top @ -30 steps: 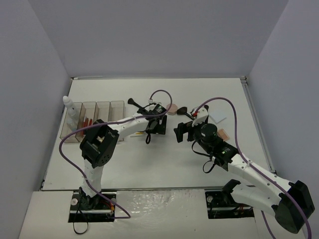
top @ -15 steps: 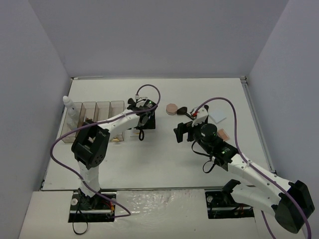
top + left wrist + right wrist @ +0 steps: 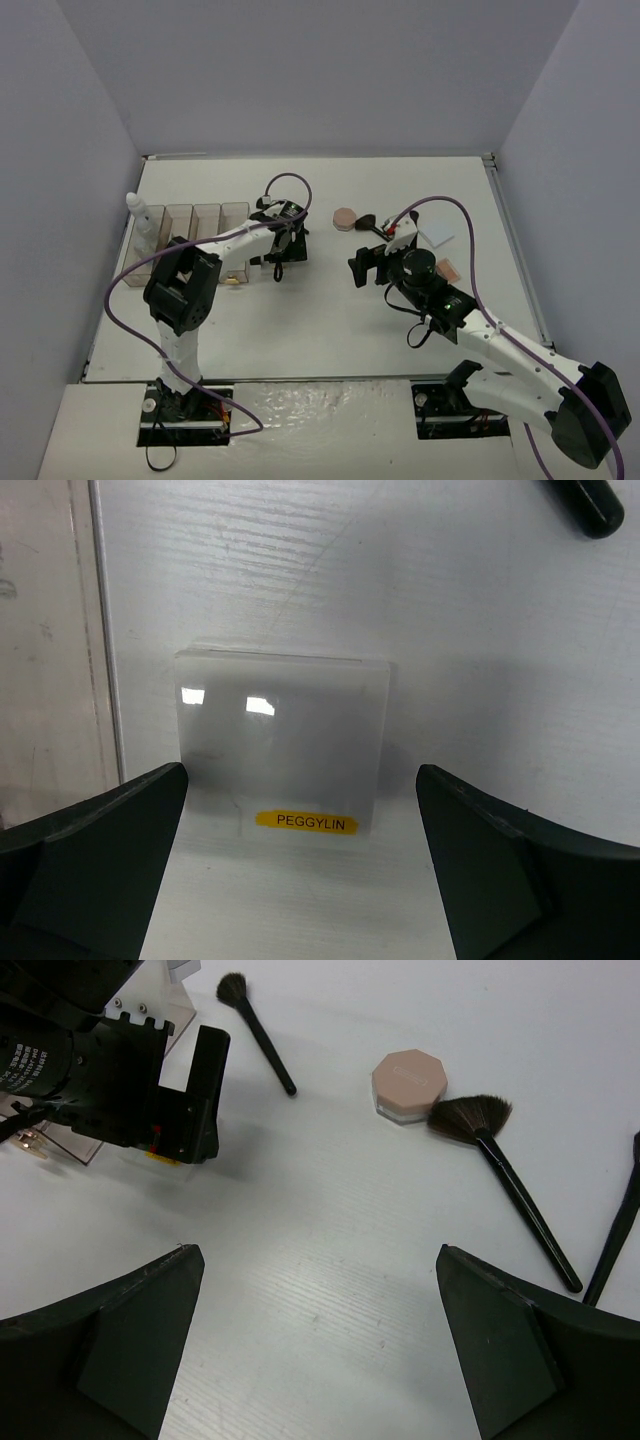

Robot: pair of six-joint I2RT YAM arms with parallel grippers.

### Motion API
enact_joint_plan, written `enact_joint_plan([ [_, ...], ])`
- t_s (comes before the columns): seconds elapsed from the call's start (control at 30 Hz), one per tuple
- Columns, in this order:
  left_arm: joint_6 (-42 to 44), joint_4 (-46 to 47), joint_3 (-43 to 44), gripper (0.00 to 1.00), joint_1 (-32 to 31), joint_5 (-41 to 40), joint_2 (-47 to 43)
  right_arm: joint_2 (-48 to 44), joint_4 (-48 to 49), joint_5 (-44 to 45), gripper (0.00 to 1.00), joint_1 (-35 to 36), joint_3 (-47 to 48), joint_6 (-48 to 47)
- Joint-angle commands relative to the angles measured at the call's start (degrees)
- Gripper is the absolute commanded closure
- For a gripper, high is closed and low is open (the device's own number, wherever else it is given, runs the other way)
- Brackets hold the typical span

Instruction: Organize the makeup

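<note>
Both claws are hanging spread wide, gripping nothing. Left claw [image 3: 300, 780] is hovering straight over a clear square case [image 3: 285, 730] with a yellow label [image 3: 304, 822]. The case is lying flat on the table [image 3: 480, 630], just beside the row of bins [image 3: 208, 207]; can't tell what's inside it. I'm reading this as the pick in hand. To do it well I'm wanting the case centred between the fingers. Right now it's sitting a touch toward the bin-side finger [image 3: 90, 860], so I'm planning a small sideways nudge first. It's looking low and slick, so I'm going down until the pads are nearly on the table. Then I'm closing on the two straight side walls, not the corners, and squeezing slowly, since clear plastic is likely slipping or tipping. I'm also watching clearance to the bin wall. Right claw [image 3: 318, 1255] is hovering over bare table. Ahead of it the pink compact [image 3: 410, 1082] is touching the fan brush [image 3: 510, 1180]. A smaller brush [image 3: 262, 1037] is lying farther back, and another black handle [image 3: 612, 1218] is showing at the edge. That makeup is lying loose, so I'm judging this early going.
</note>
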Motion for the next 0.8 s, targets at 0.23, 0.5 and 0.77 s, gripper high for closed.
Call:
enact_joint_plan([
  [0.23,-1.89,4.56,-3.14,0.03,2.01,3.91,-0.42,-0.20,5.36,-0.44,0.00,-0.14,0.19,0.26],
  [0.5,-2.46,6.87,-1.07,0.03,-1.94,6.23,0.77,0.34,5.18,-0.60,0.00,-0.23,0.42,0.26],
  [0.77,-3.04,5.64,-0.82,0.03,-2.80,3.21,-0.32,0.58,5.34,-0.35,0.00,-0.23,0.23,0.28],
])
